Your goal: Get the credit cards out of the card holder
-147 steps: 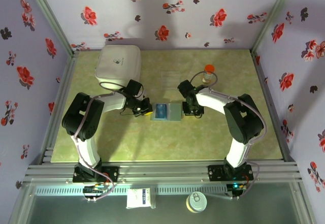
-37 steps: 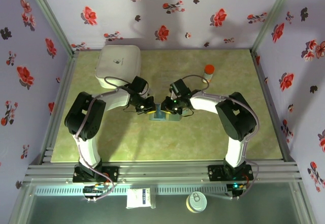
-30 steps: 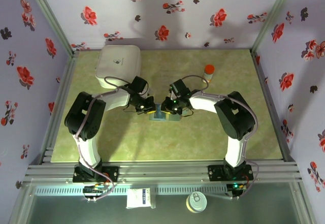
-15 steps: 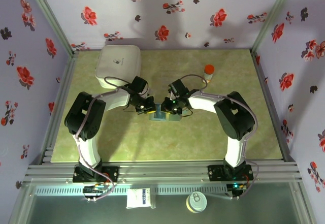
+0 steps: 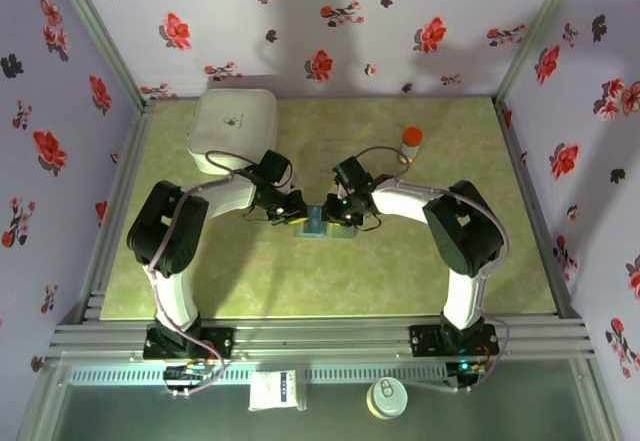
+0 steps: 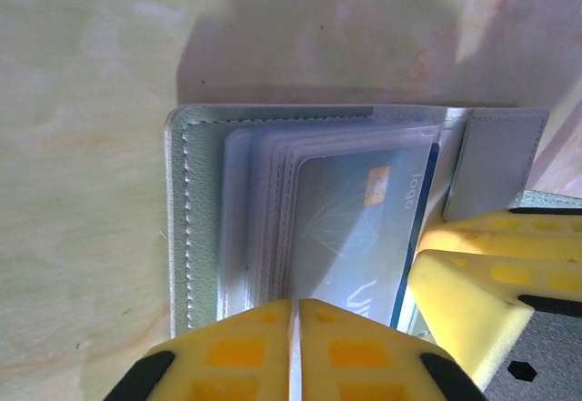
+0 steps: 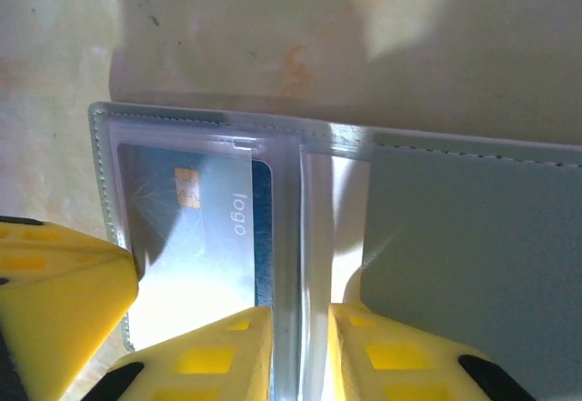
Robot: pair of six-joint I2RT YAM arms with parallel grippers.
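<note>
The right gripper has closed in since the earlier top view, from the right end of the holder to right over it. One blue card lies in the holder's left panel under the top clear sleeve, with a bare strip of it poking out toward the fold. The holder lies open and flat at mid-table. The left gripper sits over the holder's left panel, its fingers pressed all but together with a hairline slit between them; I cannot tell whether a sleeve edge is caught. The right gripper sits at the fold, its fingers narrowly parted with clear plastic running into the gap; I cannot tell whether it is clamped. To do this well, I'd pin the left panel, nip only the bare strip, and draw the card flat toward the fold so the sleeves don't lift. Count: one card, one holder, several sleeves, two grippers, one white box left of and behind the holder, and one orange-capped bottle right of and behind it.
</note>
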